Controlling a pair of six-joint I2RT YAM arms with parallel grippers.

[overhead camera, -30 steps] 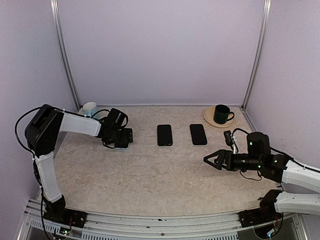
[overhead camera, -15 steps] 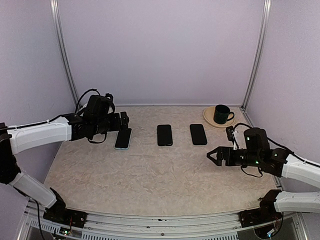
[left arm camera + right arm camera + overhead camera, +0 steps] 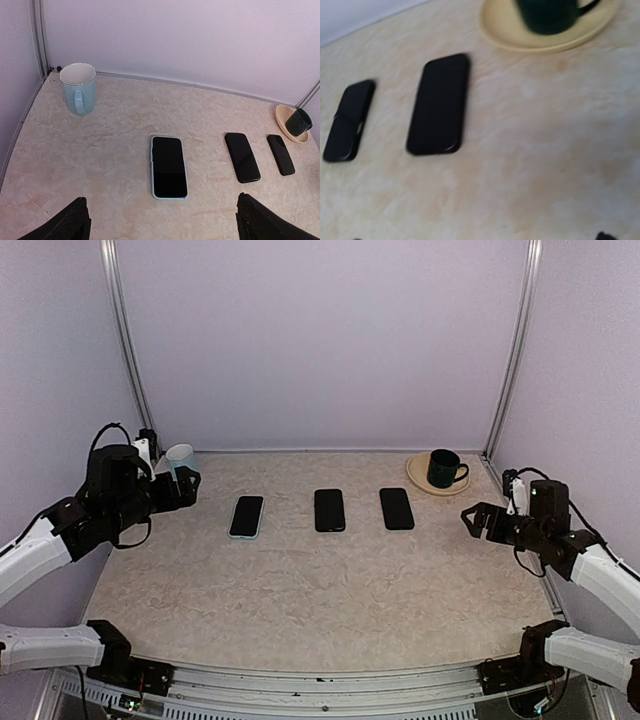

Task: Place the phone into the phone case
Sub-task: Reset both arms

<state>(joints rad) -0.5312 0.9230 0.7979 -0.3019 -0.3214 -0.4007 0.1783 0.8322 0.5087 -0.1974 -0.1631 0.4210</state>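
Mottled beige table (image 3: 330,590), lilac walls (image 3: 320,340). The blue-rimmed phone (image 3: 246,516) lies centre-left, right of the left gripper (image 3: 186,489), which gapes wide, empty.

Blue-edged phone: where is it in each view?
Top: blue-edged phone, leftmost of three, left of centre.
Left wrist: mid-frame, leftmost again.
Right wrist: not in it.
Shared landmark: dark mug, back right in top, far right in left wrist, top edge in right wrist.

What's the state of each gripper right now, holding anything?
Left gripper: open, holding nothing.
Right gripper: open, holding nothing.
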